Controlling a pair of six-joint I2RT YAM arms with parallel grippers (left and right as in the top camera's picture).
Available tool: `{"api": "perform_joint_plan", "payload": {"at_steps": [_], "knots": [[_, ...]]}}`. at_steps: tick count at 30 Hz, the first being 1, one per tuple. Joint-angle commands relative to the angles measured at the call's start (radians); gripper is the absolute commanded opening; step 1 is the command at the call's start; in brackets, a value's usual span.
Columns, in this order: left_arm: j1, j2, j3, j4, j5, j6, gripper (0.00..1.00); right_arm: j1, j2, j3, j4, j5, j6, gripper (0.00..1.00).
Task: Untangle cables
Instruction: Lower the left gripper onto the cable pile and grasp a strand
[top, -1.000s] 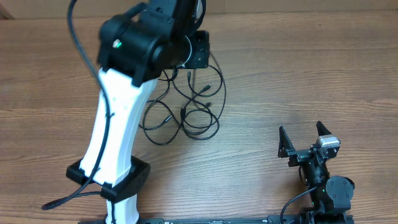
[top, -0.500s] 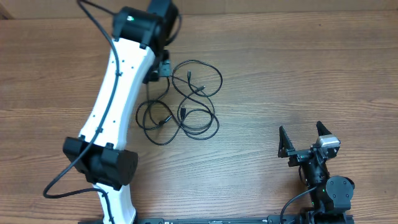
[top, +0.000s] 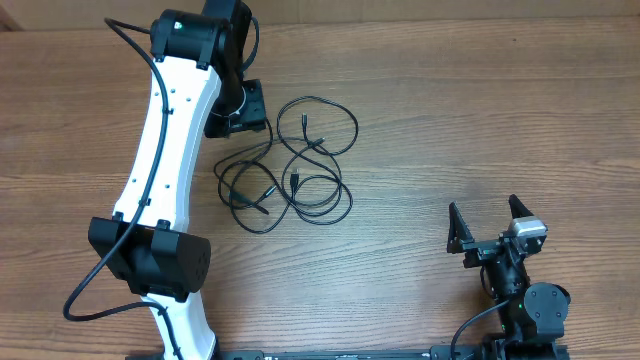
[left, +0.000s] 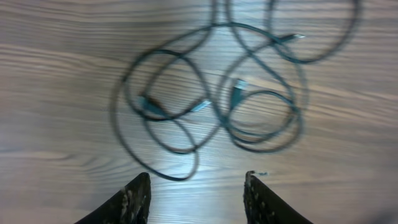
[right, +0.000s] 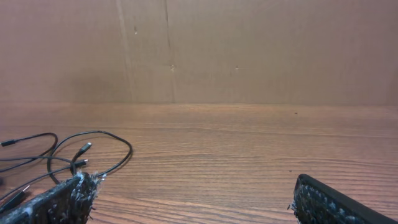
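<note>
— Black cables (top: 298, 180): where do we see them?
— Looped on the wooden table (top: 480, 110), just beside our left gripper (left: 196, 177), jaws spread, empty. Our right gripper (top: 484, 208), well apart, is spread too.

You are at a robot lab test station, not a home or a shop. A wood-grain laminate bench (top: 480, 110) carries only a loose tangle of thin black cables (top: 297, 180). Two robot arms stand at its near edge, a long white-and-black left arm (top: 165, 150) and a compact black right arm (top: 527, 305). A plain brown cardboard-like panel (right: 249, 50) walls off the far side.
</note>
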Motion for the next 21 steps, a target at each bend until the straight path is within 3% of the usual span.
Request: {"api": "perform_joint_plan", "payload": {"at_steps": [1,10,13,15,21], "knots": [[-0.024,0.010,-0.013,0.012,0.176,0.055,0.48,-0.001,-0.007,-0.010,0.005,0.009,-0.008,1.00],[-0.174,0.140,-0.017,0.098,0.127,0.023,0.48,-0.001,-0.007,-0.010,0.005,0.009,-0.008,1.00],[-0.207,0.203,-0.018,0.130,0.070,-0.049,0.46,-0.001,-0.007,-0.010,0.005,0.009,-0.008,1.00],[-0.222,0.249,-0.017,0.161,0.049,-0.084,0.50,-0.001,-0.007,-0.010,0.005,0.009,-0.008,1.00],[-0.224,0.373,-0.017,0.277,0.072,-0.169,0.49,-0.001,-0.007,-0.010,0.005,0.009,-0.008,1.00]]}}
